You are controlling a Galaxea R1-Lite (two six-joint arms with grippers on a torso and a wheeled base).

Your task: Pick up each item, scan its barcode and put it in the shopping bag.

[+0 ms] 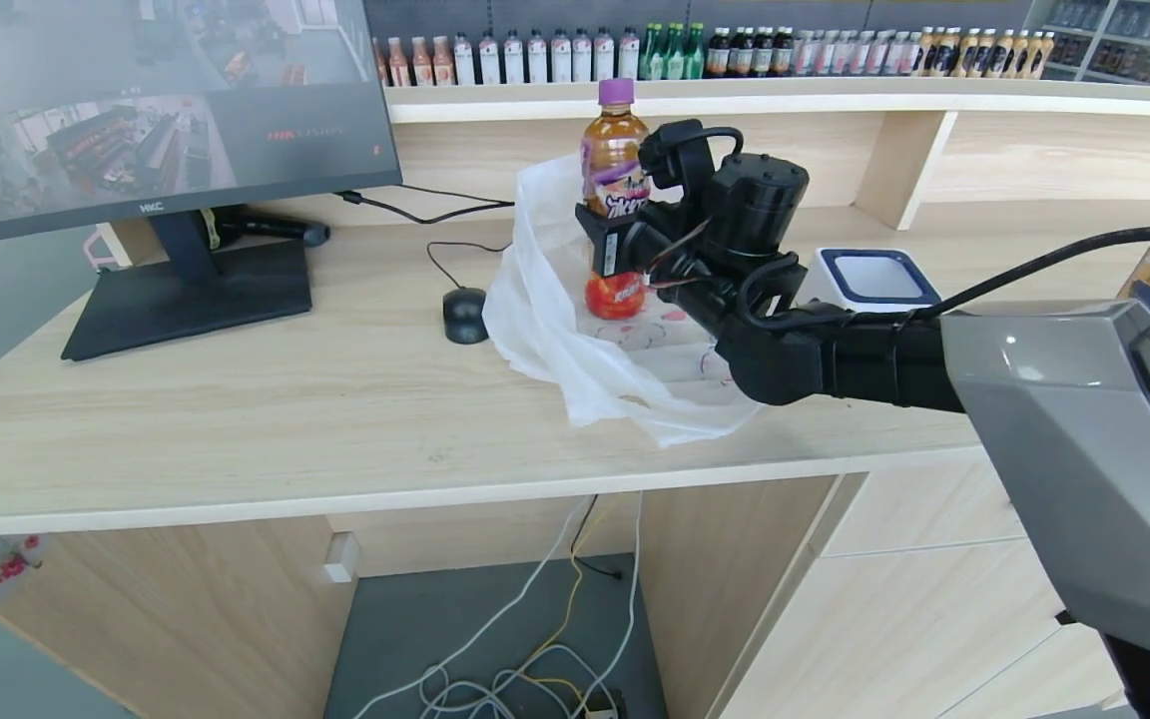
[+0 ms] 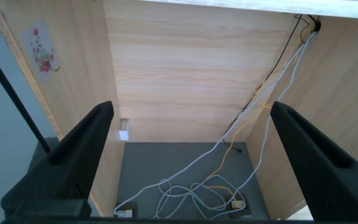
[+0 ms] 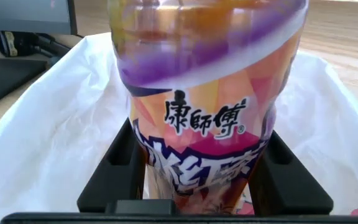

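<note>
Head view: right hand (image 1: 621, 246) grips upright bottle (image 1: 614, 150) over, perhaps inside, bag (image 1: 545, 322)

My right gripper (image 1: 621, 250) hides the bottle (image 1: 614, 150) mid-height, my arm (image 1: 835, 355) covers the bag (image 1: 545, 320) at three o'clock, and the monitor (image 1: 136, 110) is cropped at ten o'clock.

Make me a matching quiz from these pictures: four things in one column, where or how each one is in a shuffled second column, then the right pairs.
1. purple-capped amber drink bottle
2. white plastic shopping bag
3. black computer mouse
4. left hand

A. open, facing the space under the pale wooden counter
B. spread open on the counter
C. gripped upright in the right hand
D. on the counter, between the bag and the black monitor stand

Pairs: 1-C, 2-B, 3-D, 4-A
</note>
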